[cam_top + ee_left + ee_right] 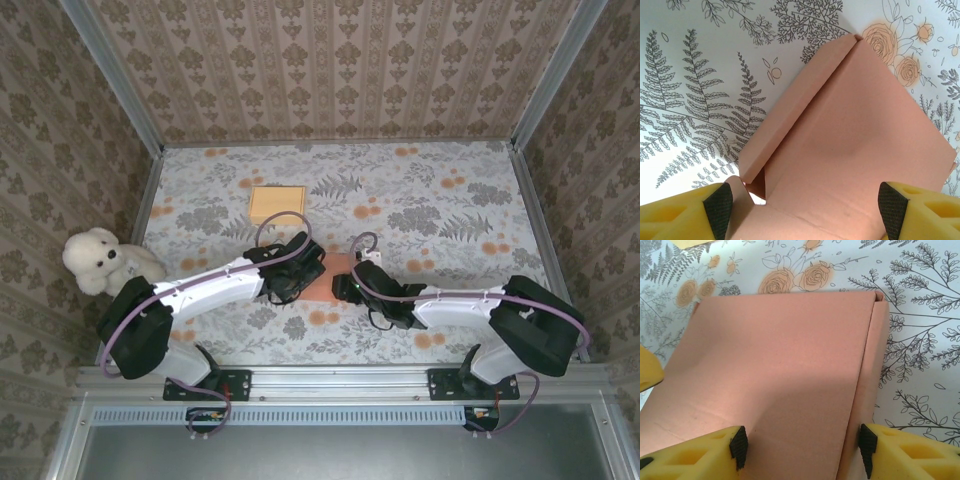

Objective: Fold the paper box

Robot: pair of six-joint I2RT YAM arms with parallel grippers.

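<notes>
The flat salmon-pink paper box (780,360) is being flanked, lying directly between the left gripper (805,207) and right gripper (802,447); both are being held spread wide, nothing grasped.

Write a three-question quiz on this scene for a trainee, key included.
1. True or false: the teddy bear sits at the left edge of the table.
2. Which thing lies beneath both the left end effector and the right end effector? A. pink box B. yellow box C. teddy bear
3. How many boxes lie on the table?

Key: 1 true; 2 A; 3 two.
</notes>
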